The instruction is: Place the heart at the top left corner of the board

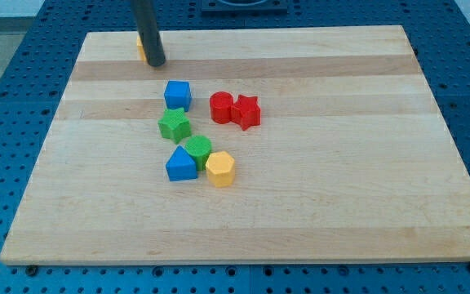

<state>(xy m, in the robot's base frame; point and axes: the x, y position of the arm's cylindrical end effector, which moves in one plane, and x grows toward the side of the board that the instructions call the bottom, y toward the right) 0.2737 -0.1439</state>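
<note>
Nearest the camera sits a yellow hexagon (220, 168). At eleven o'clock on the desk (341, 212), my tip (155, 63) touches a mostly hidden yellow block (139, 47), seemingly the heart. No end effector jaws show; its state cannot be told.

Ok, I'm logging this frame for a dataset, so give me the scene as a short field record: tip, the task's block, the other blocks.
tip: my tip, near the board's top left
task block: yellow-orange block, mostly hidden behind the rod, shape unclear
blue: blue cube; blue block
green: green star; green cylinder
red: red cylinder touching red star
yellow: yellow hexagon
</note>
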